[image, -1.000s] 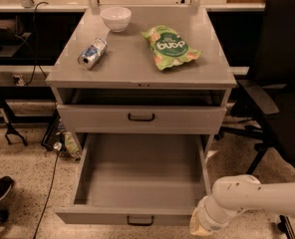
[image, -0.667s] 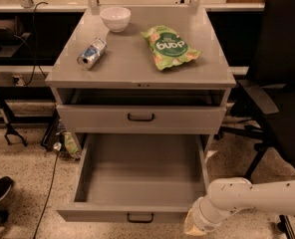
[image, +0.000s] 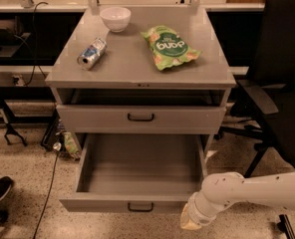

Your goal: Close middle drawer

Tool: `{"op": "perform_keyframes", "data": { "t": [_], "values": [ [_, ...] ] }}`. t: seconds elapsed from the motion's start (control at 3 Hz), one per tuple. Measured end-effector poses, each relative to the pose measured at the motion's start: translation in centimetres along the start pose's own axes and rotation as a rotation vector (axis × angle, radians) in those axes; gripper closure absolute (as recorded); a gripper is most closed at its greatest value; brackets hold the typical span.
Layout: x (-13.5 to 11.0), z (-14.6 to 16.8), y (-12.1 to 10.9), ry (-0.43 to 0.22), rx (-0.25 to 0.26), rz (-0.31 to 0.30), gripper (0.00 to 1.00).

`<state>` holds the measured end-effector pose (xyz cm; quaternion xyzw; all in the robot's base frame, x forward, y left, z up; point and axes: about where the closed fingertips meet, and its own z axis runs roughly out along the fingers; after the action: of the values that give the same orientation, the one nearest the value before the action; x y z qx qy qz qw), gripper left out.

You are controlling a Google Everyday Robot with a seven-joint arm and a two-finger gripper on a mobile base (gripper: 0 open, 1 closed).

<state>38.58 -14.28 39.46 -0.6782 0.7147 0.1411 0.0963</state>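
Lettering in white on the green snack bag [image: 170, 46], upside down from the near side, looks like "dang". The can [image: 91, 54] lying on its side to the left has a blue-and-white label too small to read. A white bowl [image: 115, 18] sits at the far edge of the grey cabinet [image: 137, 71] top. Below, the middle drawer [image: 97, 203] stands pulled far out toward the near side. The gripper [image: 190, 221] hangs just beside the right end of its front; whether it is open or closed cannot be told.
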Motion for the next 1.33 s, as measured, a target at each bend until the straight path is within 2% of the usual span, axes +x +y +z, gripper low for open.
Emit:
{"op": "perform_keyframes", "data": {
  "t": [0.33,0.67,1.0,1.33],
  "values": [
    [-2.3,0.1,-4.7,0.013,0.037,-0.096,1.0],
    [-2.4,0.1,-4.7,0.013,0.037,-0.096,1.0],
    [-2.3,0.7,-6.3,0.012,0.063,-0.099,1.0],
    [-3.0,0.4,-11.0,-0.014,0.139,-0.143,1.0]
  ]
}}
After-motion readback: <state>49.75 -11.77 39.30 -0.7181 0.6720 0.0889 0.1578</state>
